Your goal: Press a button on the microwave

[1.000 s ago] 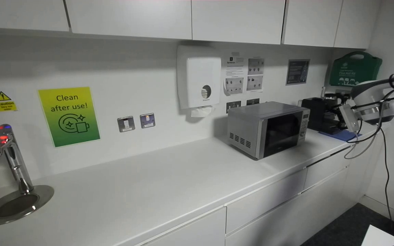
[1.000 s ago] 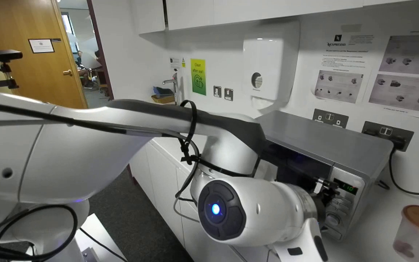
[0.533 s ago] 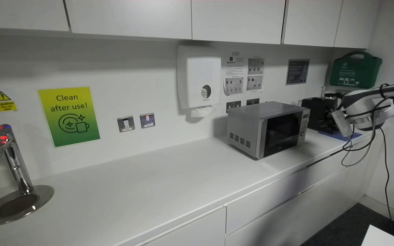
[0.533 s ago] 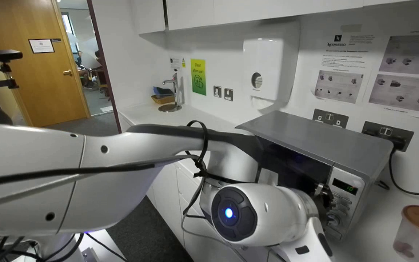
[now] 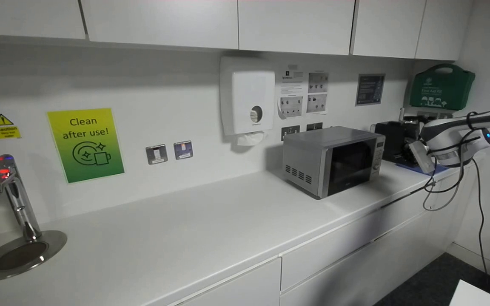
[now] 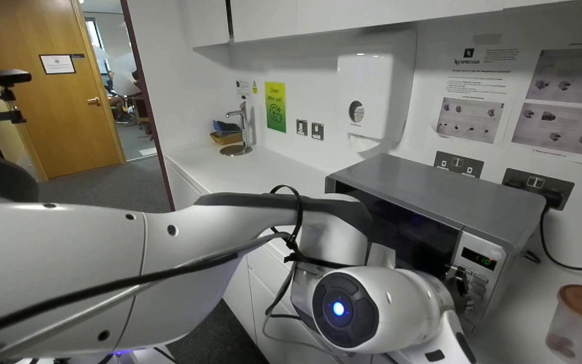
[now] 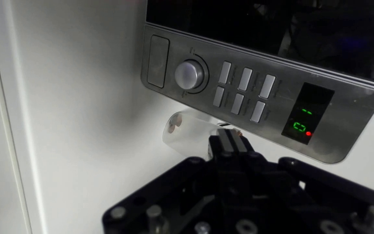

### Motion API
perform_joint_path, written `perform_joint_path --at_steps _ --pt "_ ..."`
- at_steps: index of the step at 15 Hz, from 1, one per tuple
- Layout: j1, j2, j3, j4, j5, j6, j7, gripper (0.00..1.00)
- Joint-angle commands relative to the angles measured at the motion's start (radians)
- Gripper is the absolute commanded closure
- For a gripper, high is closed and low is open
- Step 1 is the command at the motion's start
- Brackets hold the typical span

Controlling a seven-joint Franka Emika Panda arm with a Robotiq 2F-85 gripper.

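The silver-grey microwave (image 5: pixel 304 159) stands on the counter, its dark window facing outward. In the wrist view its control panel (image 7: pixel 352 107) runs slantwise, with a round knob (image 7: pixel 188 74), several oblong buttons (image 7: pixel 245 79) and a lit green display (image 7: pixel 307 113). My gripper (image 7: pixel 231 138) is shut, its fingertips together with nothing between them. In that picture the tips lie just below the panel's edge, under the buttons, and look apart from it. An exterior view has the gripper (image 6: pixel 458 280) in front of the panel, partly hidden by my wrist.
A clear tub with an orange lid (image 6: pixel 581 323) stands beside the microwave, behind my fingertips in the wrist view. A black appliance (image 5: pixel 389 142) is on the counter (image 5: pixel 185 225) past the microwave. Loose cables (image 5: pixel 445 199) hang from my arm.
My arm has lowered, and the wrist has moved along the microwave's front, rightward and down in the nearer exterior view. The gripper's fingers have come together.
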Motion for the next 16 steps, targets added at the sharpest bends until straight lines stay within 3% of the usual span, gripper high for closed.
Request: perform_joint_path --at_steps 1,16 --pt "0.081 -0.034 -0.043 0.064 -0.038 0.041 0.024 1.0" --pt "0.269 -0.033 -0.184 0.173 -0.049 0.058 0.06 1.0"
